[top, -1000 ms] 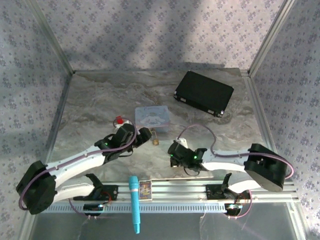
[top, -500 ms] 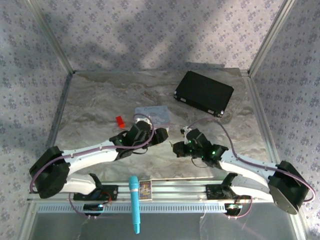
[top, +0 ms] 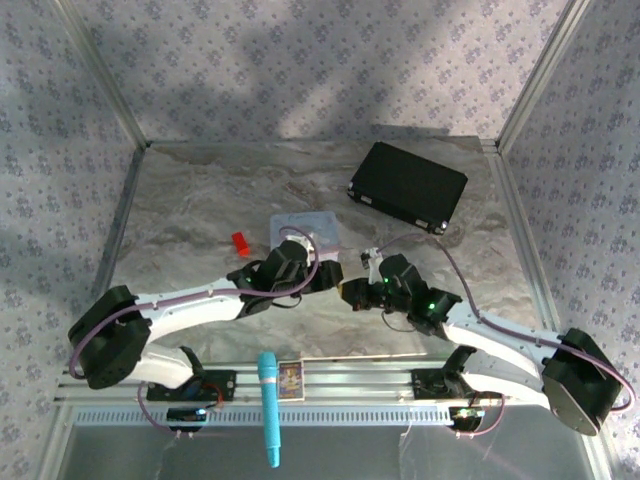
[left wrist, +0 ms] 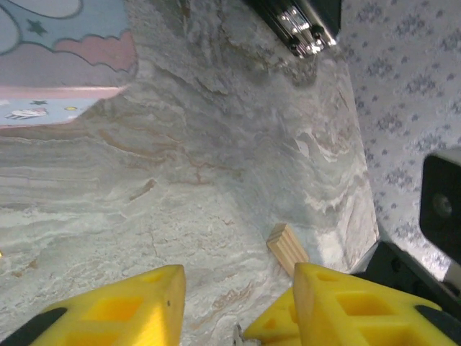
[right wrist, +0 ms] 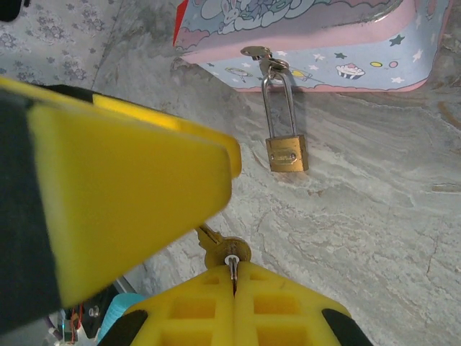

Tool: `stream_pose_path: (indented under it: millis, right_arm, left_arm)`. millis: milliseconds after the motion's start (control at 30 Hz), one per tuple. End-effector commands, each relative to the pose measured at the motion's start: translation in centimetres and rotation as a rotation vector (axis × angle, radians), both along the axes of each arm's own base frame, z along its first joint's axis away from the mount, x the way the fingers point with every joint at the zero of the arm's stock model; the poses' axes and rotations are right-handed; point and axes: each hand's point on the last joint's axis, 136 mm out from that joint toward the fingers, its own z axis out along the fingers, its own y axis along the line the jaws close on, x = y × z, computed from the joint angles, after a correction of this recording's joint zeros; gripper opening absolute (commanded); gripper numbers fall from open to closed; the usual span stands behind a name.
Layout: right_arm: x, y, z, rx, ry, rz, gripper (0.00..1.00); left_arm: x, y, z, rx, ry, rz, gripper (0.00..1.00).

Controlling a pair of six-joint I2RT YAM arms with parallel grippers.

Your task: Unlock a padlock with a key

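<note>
Near the padlock [right wrist: 287, 153] — left gripper [left wrist: 238, 281] has slid rightward

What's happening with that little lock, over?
Left gripper open. Right gripper shut on small metal key. Small brass padlock hooked to pale blue tin, shackle closed, key not yet in.

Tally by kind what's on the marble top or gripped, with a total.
Padlocks: 1, small brass padlock
Keys: 1, small metal key clamped in the right gripper
Boxes: 2, pale blue printed tin, black rectangular case
Small pieces: 2, tan wooden block, red piece
Total: 6
</note>
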Motion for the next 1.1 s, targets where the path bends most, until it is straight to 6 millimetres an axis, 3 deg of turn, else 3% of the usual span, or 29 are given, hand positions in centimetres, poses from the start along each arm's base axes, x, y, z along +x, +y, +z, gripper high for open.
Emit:
stream_pose_path:
  millis: [0,233,333,367,433,467,533,633,800,967,1067]
  right_arm:
    - [0.2,-0.1,0.6,0.023,-0.005,-0.015,0.06]
    - [0.6,-0.2,0.7,0.033,-0.012,-0.033,0.06]
    - [0.7,-0.1,0.7,0.031,-0.005,-0.023,0.11]
    - [0.8,-0.1,0.8,0.034,0.004,-0.015,0.24]
    - [1.4,-0.6,1.2,0.049,0.015,-0.02,0.66]
    - [1.8,-1.0,1.6,0.056,0.01,-0.033,0.81]
    - [2.8,-1.8,3.2,0.088,-0.035,-0.06,0.99]
    - [4.2,-2.1,7.1,0.215,-0.12,-0.058,0.99]
    - [5.5,0.3,13.0,0.375,-0.149,0.088,0.99]
    - [6.2,1.9,16.2,0.466,-0.183,0.157,0.97]
    - [6.1,2.1,16.9,0.479,-0.213,0.162,0.87]
  left_arm:
    - [0.1,-0.9,1.4,-0.032,-0.025,-0.017,0.36]
    - [0.0,-0.8,0.6,-0.018,0.004,-0.005,0.01]
    - [0.2,-0.6,0.7,-0.017,-0.004,0.005,0.0]
    - [0.3,-0.4,0.8,-0.013,-0.01,0.015,0.0]
    - [0.9,0.1,1.4,-0.014,-0.028,0.041,0.0]
    - [1.3,0.5,1.8,-0.023,-0.035,0.061,0.0]
    - [2.1,1.2,3.0,-0.068,-0.056,0.094,0.0]
    - [3.5,2.3,5.1,-0.173,-0.104,0.136,0.0]
    - [4.6,2.9,9.7,-0.335,-0.215,0.138,0.0]
    - [3.7,3.3,14.2,-0.417,-0.328,0.099,0.0]
    - [3.2,4.3,16.2,-0.46,-0.379,0.11,0.0]
